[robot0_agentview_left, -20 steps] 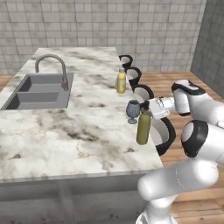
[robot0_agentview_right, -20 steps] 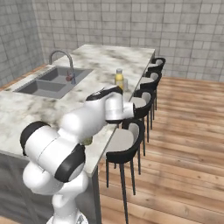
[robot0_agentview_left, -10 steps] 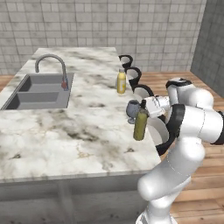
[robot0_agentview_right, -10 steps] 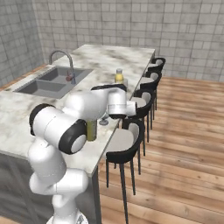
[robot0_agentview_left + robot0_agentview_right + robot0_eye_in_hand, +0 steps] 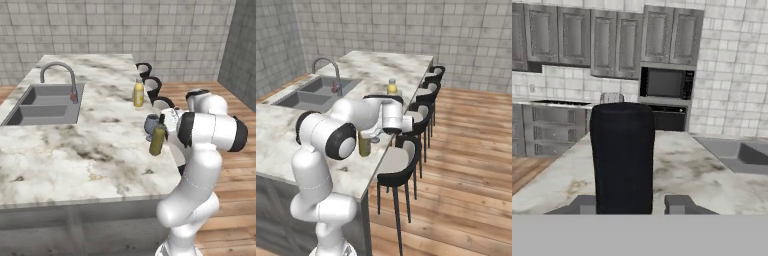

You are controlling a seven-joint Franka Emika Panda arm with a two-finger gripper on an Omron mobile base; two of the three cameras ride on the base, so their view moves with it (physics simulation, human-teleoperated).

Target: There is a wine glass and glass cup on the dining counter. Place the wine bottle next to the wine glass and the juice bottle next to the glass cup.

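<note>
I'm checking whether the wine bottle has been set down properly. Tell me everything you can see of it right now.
The wine bottle is olive-green glass with a slim neck and dark top. It stands upright near the stool-side edge of the dining counter, right beside the wine glass. The hand is shut on its neck, so it is not yet released. In the hand view its dark top rises between the fingertips. Whether its base rests on the marble I cannot tell.

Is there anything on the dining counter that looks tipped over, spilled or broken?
Nothing stands out. The wine bottle stands upright beside the wine glass near the counter's stool edge, and the juice bottle stands upright farther along. No spill shows on the marble.
</note>
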